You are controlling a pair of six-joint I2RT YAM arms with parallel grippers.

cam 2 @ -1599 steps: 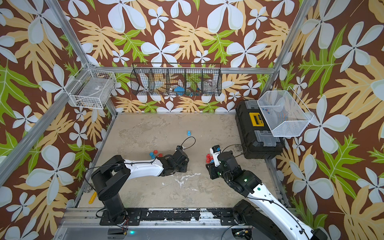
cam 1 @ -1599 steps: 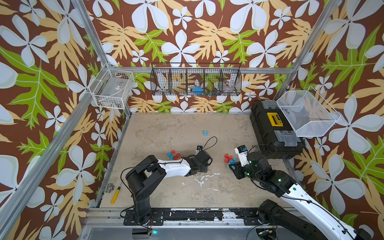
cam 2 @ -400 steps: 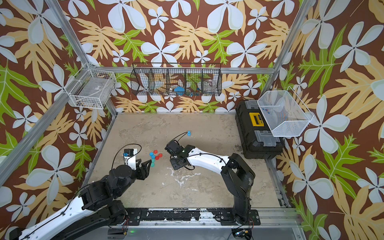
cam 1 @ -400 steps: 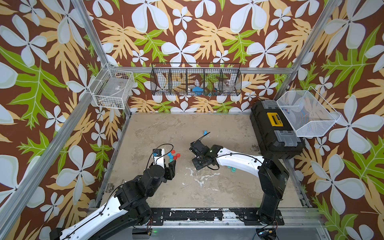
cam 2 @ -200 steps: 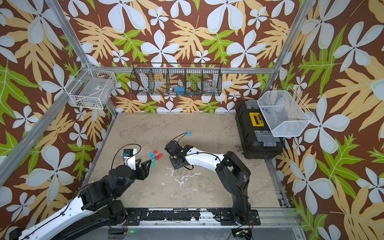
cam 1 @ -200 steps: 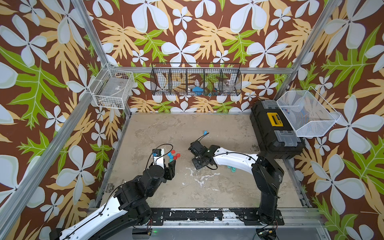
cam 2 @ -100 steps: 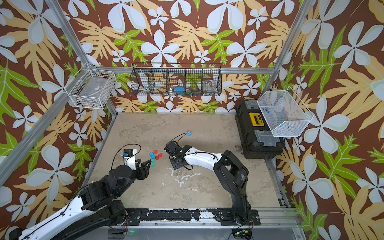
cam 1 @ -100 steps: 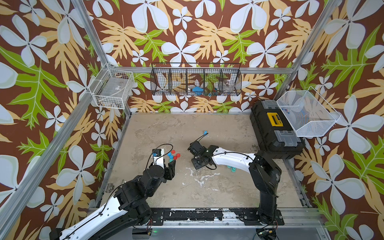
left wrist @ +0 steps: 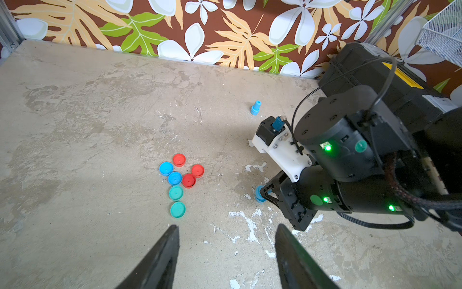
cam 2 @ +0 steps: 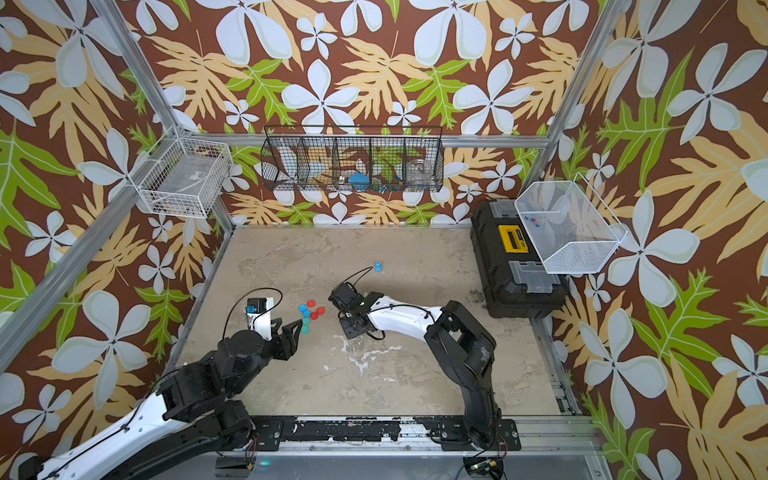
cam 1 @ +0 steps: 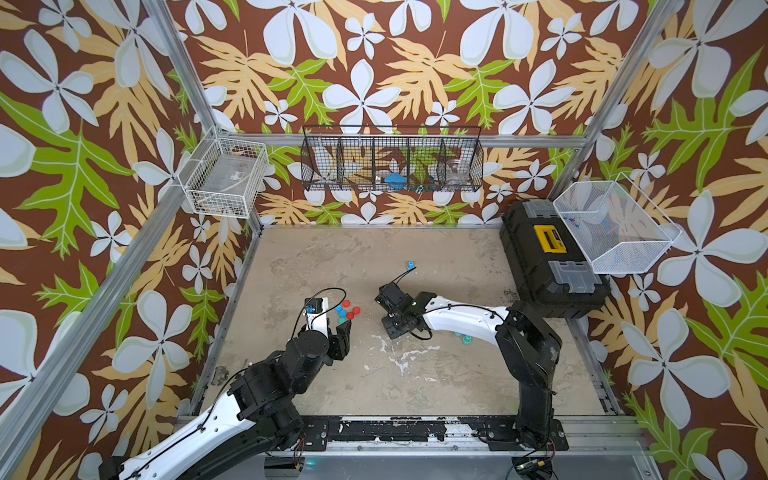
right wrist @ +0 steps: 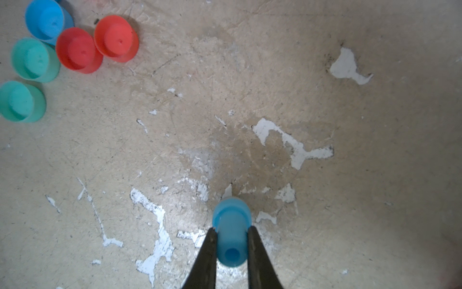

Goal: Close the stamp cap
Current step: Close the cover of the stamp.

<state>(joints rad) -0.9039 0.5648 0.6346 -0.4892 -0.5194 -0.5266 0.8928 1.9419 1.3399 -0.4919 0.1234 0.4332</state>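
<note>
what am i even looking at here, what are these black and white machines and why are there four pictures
These are two robot arms, the left arm and the right arm, mounted at the edge of a table. Two pictures look down from overhead, almost the same view. The other two come from cameras on each arm's wrist, looking past its claw. The right claw is shut on a blue stamp, low over the table. The left claw is open and holds nothing. On the table lie a cluster of red, blue and teal caps and a second blue stamp standing alone, with a black toolbox at the side.
</note>
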